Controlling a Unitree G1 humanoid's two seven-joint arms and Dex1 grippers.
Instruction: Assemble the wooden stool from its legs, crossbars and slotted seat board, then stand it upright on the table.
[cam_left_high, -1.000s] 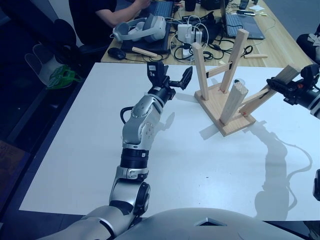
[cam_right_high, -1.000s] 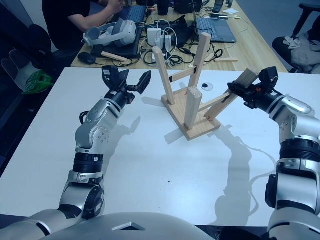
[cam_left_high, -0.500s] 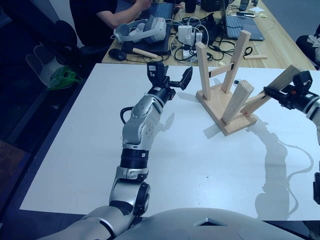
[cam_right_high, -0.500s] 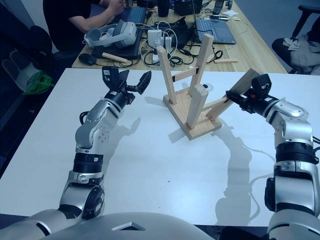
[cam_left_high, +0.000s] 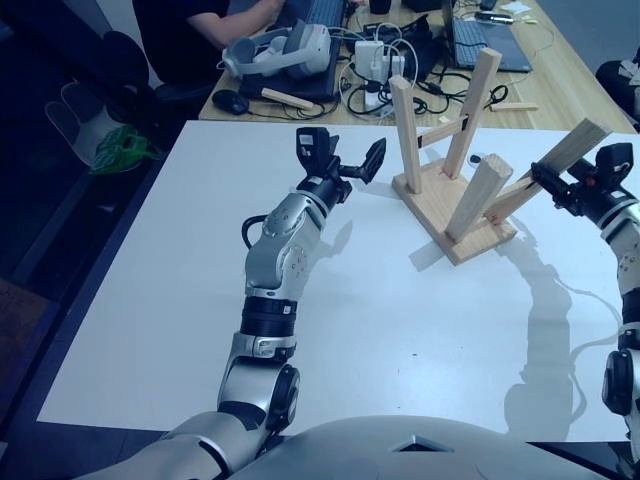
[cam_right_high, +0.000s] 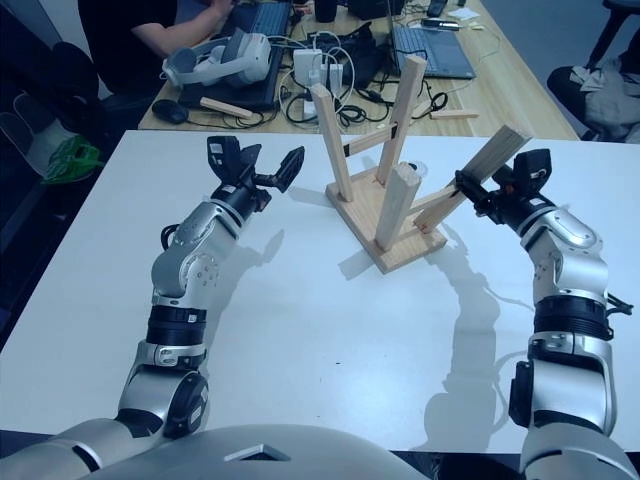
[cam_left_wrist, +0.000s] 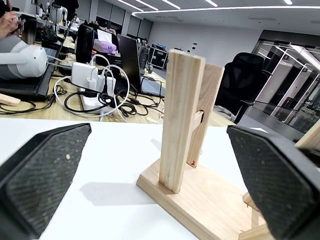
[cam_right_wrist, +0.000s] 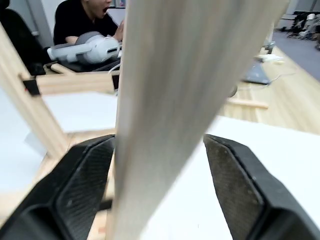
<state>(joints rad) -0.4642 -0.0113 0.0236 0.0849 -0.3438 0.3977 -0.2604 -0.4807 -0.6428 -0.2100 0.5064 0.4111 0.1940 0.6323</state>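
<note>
On the white table (cam_left_high: 150, 300) before a cluttered desk (cam_left_high: 562, 92), left fingers (cam_left_high: 374, 159) gape; right fingers (cam_right_wrist: 80, 185) clasp a stool leg (cam_left_high: 575, 146).

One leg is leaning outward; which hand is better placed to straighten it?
Right. The right hand grips the leaning leg, while the left hand hovers open beside the stool, touching nothing.

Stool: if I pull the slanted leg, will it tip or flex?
Likely stiff: the stool looks solid wood, braced by a crossbar. Probably tips easily, tall legs over a small seat board. May slide on the smooth table.
</note>
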